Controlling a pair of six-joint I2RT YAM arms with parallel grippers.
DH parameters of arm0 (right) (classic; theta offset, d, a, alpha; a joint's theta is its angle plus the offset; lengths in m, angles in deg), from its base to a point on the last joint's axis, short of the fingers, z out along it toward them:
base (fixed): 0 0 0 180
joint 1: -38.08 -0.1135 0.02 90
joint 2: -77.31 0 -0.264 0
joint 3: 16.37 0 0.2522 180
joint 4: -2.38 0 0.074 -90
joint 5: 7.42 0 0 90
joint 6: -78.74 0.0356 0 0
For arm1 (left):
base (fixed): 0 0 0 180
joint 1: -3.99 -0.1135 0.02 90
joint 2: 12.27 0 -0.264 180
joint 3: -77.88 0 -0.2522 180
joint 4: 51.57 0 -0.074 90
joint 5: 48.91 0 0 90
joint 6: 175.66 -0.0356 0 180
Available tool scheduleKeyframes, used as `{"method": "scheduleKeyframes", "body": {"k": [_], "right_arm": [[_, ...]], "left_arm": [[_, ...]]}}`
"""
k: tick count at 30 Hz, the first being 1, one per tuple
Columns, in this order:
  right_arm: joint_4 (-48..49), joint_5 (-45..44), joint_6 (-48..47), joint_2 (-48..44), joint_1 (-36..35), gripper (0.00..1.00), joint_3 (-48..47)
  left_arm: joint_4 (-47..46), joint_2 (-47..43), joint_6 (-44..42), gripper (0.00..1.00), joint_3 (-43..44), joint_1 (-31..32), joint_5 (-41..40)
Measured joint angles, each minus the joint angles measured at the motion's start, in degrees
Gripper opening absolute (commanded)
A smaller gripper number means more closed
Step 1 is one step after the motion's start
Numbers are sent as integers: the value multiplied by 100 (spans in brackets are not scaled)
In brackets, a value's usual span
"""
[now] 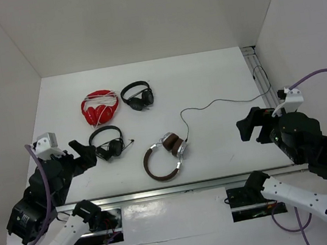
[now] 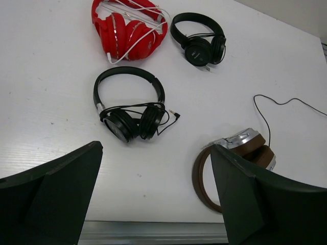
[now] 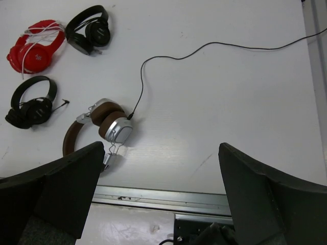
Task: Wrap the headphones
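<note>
Both arms sit high above the near edge, neither touching anything. The left gripper (image 1: 84,153) hangs over the front-left part of the table (image 1: 205,73) w/ jaws spread wide, nothing btw them. Just ahead of it lies a small black pair (image 1: 107,142), cord bunched round its cups, plug sticking out to the right. The right gripper (image 1: 248,127) is at the front-right, jaws likewise wide apart & empty. The headphones (image 1: 165,156) lie flat near front-centre, btw the two grippers & apart from both: brown headband curving toward the near-left, silver-&-brown earcups folded together at its far-right end. Their thin black cable (image 1: 210,104) isn't wrapped. It leaves the cups, runs away from the arms, then snakes off right toward the rail (image 1: 256,75) at the table's right side. Further back on the left there's a red pair (image 1: 99,107) w/ white cord wound on it, & just right of that another black pair (image 1: 137,95).
</note>
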State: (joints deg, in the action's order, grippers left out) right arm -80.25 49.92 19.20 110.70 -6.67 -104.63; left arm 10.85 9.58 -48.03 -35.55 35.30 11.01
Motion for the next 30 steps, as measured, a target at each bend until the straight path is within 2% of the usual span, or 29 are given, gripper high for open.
{"method": "scheduleKeyframes", "body": {"k": [9,13,17,21,24,25,28,30], "right_arm": [[81,-20,-2,-114,0,100,136],[120,35,-2,-170,0,100,184],[214,66,-13,61,0,100,199],[509,267,-55,378,0,100,457],[734,474,-92,474,0,100,721],[813,533,-94,474,0,100,789],[988,667,-105,474,0,100,909],[1080,748,-116,476,0,100,968]], "left_arm": [[-90,304,46,100,-57,0,116],[153,730,396,100,160,-2,98],[-125,1329,1058,99,50,-4,645],[-890,2546,1849,96,-595,109,1519],[-1163,3589,2583,99,-852,925,1513],[-1141,3858,2874,100,-813,1368,1331],[-870,4570,3711,100,-337,2339,1025],[-717,5276,4277,100,195,2643,828]]}}
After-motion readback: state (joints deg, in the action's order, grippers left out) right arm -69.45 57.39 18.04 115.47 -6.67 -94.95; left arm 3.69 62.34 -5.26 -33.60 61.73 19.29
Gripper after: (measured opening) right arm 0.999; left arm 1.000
